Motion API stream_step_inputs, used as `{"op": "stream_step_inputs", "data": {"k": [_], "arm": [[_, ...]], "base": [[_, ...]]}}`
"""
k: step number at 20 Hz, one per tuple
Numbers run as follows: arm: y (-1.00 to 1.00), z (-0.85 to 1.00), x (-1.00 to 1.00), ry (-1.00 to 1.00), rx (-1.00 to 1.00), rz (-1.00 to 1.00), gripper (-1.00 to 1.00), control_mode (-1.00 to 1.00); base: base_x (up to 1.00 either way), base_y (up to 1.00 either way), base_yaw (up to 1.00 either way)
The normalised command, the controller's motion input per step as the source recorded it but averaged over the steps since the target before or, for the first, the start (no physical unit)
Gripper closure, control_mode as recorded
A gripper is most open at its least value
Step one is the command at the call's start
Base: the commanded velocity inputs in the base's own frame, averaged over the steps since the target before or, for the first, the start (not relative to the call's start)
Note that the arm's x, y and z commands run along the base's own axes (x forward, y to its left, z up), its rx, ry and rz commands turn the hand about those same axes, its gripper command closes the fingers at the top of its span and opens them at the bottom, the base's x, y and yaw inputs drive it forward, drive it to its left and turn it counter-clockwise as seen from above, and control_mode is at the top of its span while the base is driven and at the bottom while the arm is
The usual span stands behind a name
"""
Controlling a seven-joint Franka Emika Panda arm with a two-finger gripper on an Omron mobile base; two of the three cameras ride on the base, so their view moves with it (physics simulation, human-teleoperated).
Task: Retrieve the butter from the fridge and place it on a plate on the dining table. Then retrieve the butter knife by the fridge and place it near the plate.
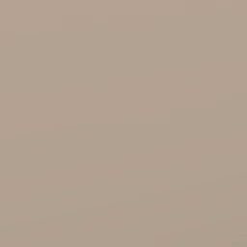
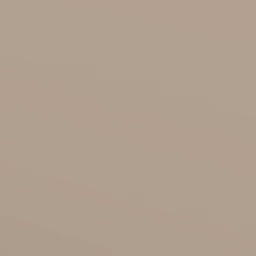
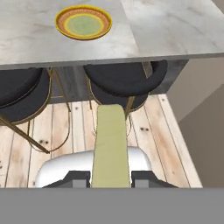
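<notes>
In the hand view, the butter [image 3: 110, 140], a pale-yellow stick, runs up from between my two dark fingertips [image 3: 78, 178]. My gripper [image 3: 110, 177] is shut on it, above the wooden floor. Ahead stands the dining table [image 3: 175, 30] with its grey-white marble top. The plate [image 3: 83, 22], orange-yellow rimmed with a pale green centre, lies on it at the upper left, apart from the butter. The fridge and the butter knife are out of view.
Two black round stools [image 3: 118, 81] [image 3: 17, 94] on gold legs are tucked under the table's near edge. A light wooden plank floor [image 3: 153, 135] lies below. A beige wall [image 3: 205, 131] rises at the right. Both base views face a flat beige surface [image 1: 123, 123].
</notes>
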Motion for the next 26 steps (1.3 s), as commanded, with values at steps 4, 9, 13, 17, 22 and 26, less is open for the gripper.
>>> {"op": "stream_step_inputs", "data": {"k": [4, 9, 13, 17, 22, 26], "arm": [[0.0, 0.0, 0.0, 0.0, 0.0, 0.0, 1.0, 1.0], [0.0, 0.0, 0.0, 0.0, 0.0, 0.0, 1.0, 1.0], [0.0, 0.0, 0.0, 0.0, 0.0, 0.0, 1.0, 1.0], [0.0, 0.0, 0.0, 0.0, 0.0, 0.0, 1.0, 1.0], [-0.1, 0.0, 0.23, 0.01, 0.03, 0.05, 1.0, -1.0], [-0.44, -0.01, 0.85, 0.01, 0.15, 0.22, 1.0, -1.0]], "base": [[0.84, -0.09, 0.1], [0.76, -0.03, 0.08], [0.33, 0.0, 0.05], [0.0, 0.0, 0.0], [0.04, 0.0, 0.01], [0.0, 0.0, 0.0]]}}
